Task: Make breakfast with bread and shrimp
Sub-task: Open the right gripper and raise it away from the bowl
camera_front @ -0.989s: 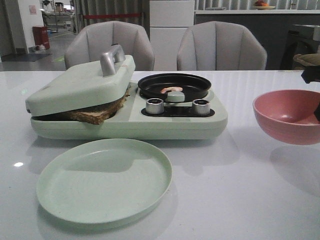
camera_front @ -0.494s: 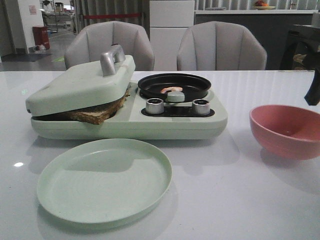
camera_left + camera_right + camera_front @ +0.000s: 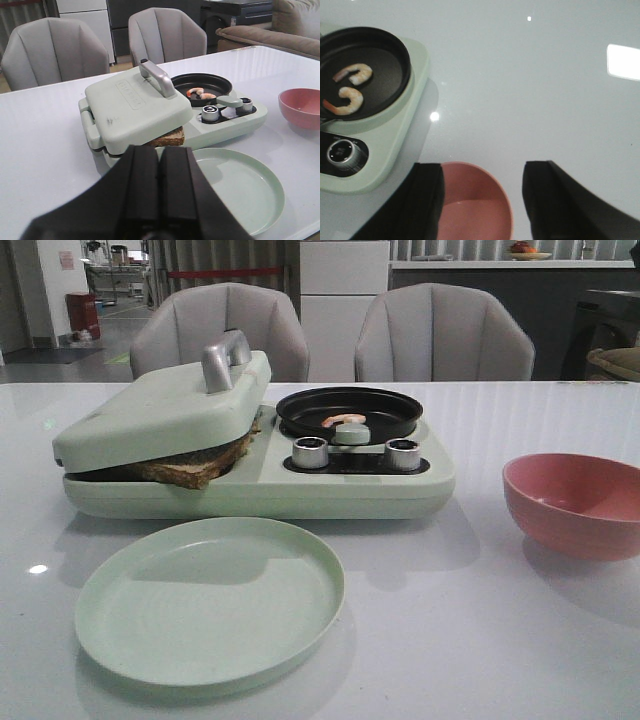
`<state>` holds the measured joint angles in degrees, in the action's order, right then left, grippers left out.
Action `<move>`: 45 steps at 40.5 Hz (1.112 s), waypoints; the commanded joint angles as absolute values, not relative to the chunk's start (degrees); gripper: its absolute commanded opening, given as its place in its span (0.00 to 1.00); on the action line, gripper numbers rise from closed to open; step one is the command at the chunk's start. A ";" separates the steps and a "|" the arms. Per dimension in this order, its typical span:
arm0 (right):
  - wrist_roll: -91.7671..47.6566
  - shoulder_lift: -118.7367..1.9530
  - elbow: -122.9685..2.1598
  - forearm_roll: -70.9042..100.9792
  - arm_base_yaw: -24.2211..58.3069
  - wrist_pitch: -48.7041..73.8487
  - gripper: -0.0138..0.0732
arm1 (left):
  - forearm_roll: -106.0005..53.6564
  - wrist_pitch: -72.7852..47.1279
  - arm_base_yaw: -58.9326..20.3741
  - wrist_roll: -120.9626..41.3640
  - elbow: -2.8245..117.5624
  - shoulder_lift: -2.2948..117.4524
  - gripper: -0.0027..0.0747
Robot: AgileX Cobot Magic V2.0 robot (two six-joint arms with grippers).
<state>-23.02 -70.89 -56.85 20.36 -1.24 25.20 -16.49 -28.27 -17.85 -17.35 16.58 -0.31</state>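
The bread (image 3: 190, 468) sits pressed under the toaster lid (image 3: 160, 405); two shrimp (image 3: 349, 86) lie in the black pan (image 3: 380, 55). Cooking looks underway. The left gripper (image 3: 159, 170) is closed, likely on something small; the right gripper (image 3: 482, 200) hangs spread above the pink bowl (image 3: 475, 210). Plating onto the green plate (image 3: 210, 600) likely follows.

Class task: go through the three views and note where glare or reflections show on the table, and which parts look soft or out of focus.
Front view: a small bright glare spot on the table left of the green plate. Left wrist view: the closed left claw is dark and soft; table sheen beyond. Right wrist view: a bright rectangular reflection on the table; the open right claw blurs over the pink bowl.
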 commanded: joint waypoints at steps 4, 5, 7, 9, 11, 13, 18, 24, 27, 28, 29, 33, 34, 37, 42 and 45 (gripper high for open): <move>-23.69 -60.24 -49.54 22.49 3.11 12.17 0.70 | -17.58 -23.43 -18.31 -16.93 18.13 -0.98 0.09; -23.69 -58.65 -48.57 22.49 4.17 11.37 0.70 | -17.58 -23.43 -18.31 -16.93 18.13 -0.98 0.09; -23.69 -55.87 -46.43 22.43 6.11 10.20 0.70 | -17.58 -23.43 -18.31 -16.93 18.13 -0.98 0.09; -23.69 -53.26 -44.27 22.43 7.71 9.28 0.70 | -17.58 -23.43 -18.31 -16.93 18.13 -0.98 0.09; -23.69 -49.72 -42.11 22.43 9.60 8.49 0.70 | -17.58 -23.43 -18.31 -16.93 18.13 -0.98 0.09; -23.69 -46.66 -39.86 22.43 10.78 7.59 0.70 | -17.58 -23.43 -18.31 -16.93 18.13 -0.98 0.09; -23.69 -38.70 -33.32 22.43 11.47 5.28 0.70 | -17.58 -23.43 -18.31 -16.93 18.13 -0.98 0.09; -23.69 -28.07 -25.12 22.43 11.47 3.51 0.70 | -17.58 -23.43 -18.31 -16.93 18.13 -0.98 0.09; -23.69 -21.87 -21.05 22.49 11.47 3.89 0.70 | -17.58 -23.43 -18.31 -16.93 18.13 -0.98 0.09; -23.69 -20.15 -19.64 22.49 11.47 3.89 0.70 | -17.58 -23.43 -18.31 -16.93 18.13 -0.98 0.09; -23.69 -17.88 -18.59 22.49 11.47 3.64 0.70 | -17.58 -23.43 -18.31 -16.93 18.13 -0.98 0.09; -23.69 -10.23 -13.55 22.54 11.47 2.93 0.70 | -17.58 -23.43 -18.31 -16.93 18.13 -0.98 0.09; -23.69 -9.47 -12.70 22.54 11.47 3.14 0.70 | -17.58 -23.43 -18.31 -16.93 18.13 -0.98 0.09; -23.69 -6.02 -10.21 22.92 11.47 3.75 0.70 | -17.58 -23.43 -18.31 -16.93 18.13 -0.98 0.09; -23.69 -4.36 -8.71 22.92 11.47 3.55 0.70 | -17.58 -23.43 -18.31 -16.93 18.13 -0.98 0.09; -23.69 -4.37 -8.70 22.92 11.47 3.43 0.70 | -17.58 -23.43 -18.31 -16.93 18.13 -0.98 0.09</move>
<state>-23.14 -3.97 -7.17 22.29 11.46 8.35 -16.52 -28.27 -17.85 -17.35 16.58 -0.31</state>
